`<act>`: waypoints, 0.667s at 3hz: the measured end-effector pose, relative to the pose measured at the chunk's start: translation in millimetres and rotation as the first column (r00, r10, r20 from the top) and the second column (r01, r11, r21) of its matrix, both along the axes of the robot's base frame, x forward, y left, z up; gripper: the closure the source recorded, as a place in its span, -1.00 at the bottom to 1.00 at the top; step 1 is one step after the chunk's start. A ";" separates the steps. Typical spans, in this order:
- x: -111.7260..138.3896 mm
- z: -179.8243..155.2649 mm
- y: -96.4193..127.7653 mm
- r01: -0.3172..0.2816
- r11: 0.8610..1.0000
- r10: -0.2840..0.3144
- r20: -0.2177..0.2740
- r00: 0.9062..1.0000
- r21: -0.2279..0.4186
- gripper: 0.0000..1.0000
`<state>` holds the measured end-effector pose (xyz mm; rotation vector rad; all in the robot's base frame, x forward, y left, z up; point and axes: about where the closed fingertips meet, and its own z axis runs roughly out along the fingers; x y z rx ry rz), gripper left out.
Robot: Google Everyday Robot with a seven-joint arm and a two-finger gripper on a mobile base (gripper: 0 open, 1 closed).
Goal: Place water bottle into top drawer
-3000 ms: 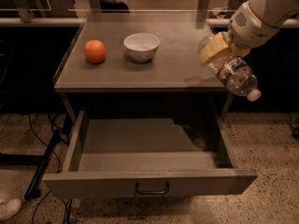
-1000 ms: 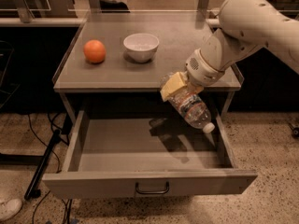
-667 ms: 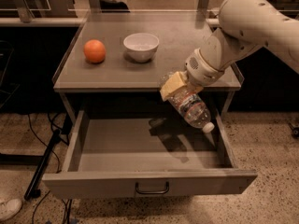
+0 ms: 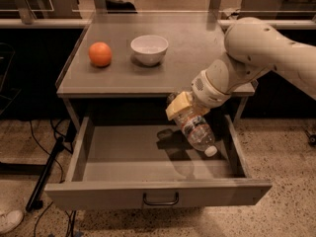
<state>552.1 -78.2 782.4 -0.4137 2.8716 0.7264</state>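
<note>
a: we see the claw [image 4: 183, 111] just below the desk's [image 4: 197, 48] front edge, towards its right corner, clenched around the bottle [image 4: 197, 131].
b: yes, and we see the bottle tilted, white cap [image 4: 211, 151] pointing down and right. it hangs over the right half of the open drawer [image 4: 158, 189], clear of its floor as far as we can tell.
a: up top, the orange [image 4: 100, 54] sits near the left edge, the bowl [image 4: 149, 48] just beside it, towards the middle.
b: and the arm [image 4: 266, 53] reaches in over the right edge.
</note>
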 end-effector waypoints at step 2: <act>-6.5 -28.5 7.7 0.040 0.999 -0.039 -0.035 0.999 0.010 1.00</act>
